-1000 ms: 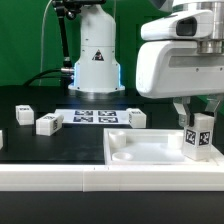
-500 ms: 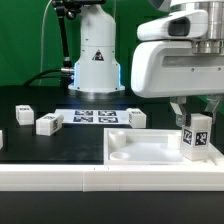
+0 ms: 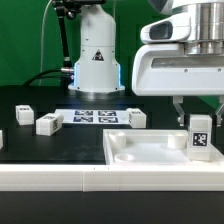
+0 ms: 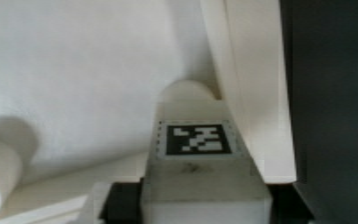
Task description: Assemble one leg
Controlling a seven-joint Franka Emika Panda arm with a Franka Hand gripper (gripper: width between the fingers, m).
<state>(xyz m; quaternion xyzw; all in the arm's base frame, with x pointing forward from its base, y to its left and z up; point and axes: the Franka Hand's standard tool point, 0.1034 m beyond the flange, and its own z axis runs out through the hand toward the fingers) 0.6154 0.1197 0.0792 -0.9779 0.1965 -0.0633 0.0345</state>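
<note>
Leg (image 3: 200, 138) held upright at lower right of exterior frame, clamped between gripper (image 3: 200, 122) fingers, apparently touching white panel (image 3: 140, 150), three loose legs (image 3: 48, 123) seen left, marker board (image 3: 95, 116) behind.

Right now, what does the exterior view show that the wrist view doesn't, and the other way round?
Only the exterior view shows the three loose legs lying on the black table, the marker board behind them and the arm's base. Only the wrist view shows a close look down the held leg's tag, with a round socket in the panel beside it. Both show the end effector over the white panel at the exterior view's right, with the tagged leg upright at its fingers.
</note>
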